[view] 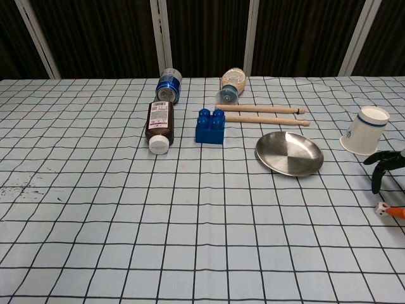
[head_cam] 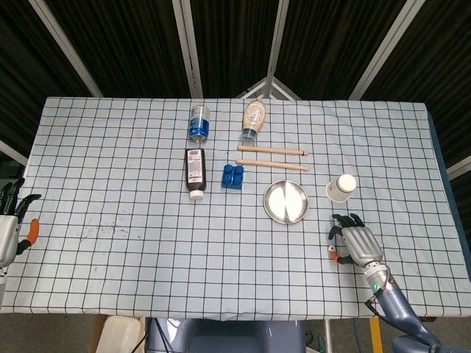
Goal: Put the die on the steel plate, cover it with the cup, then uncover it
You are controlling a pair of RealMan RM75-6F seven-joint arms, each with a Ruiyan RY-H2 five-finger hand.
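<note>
On the checked tablecloth (head_cam: 110,169), right half: steel plate (head_cam: 286,201), round, shallow, nothing on it. Paper cup (head_cam: 341,187), white, standing upside down just right of the plate, apart from it.

Near the front right edge: right hand (head_cam: 354,243), palm down, dark fingers (head_cam: 346,219) pointing toward the cup, orange-tipped thumb at its left side. Die (view: 380,208), small, white with dark pips, lies on the cloth touching or just beside that thumb, well short of the plate; whether the hand actually pinches it cannot be told.

At the far left edge: left hand (head_cam: 10,224), off the cloth, fingers spread and holding nothing.

Centre rear: 2 wooden sticks (head_cam: 272,150) lying roughly parallel behind the plate; blue building block (head_cam: 232,176); brown bottle (head_cam: 195,172) on its side; blue and silver drink can and tan bottle (head_cam: 253,120), both lying down.
</note>
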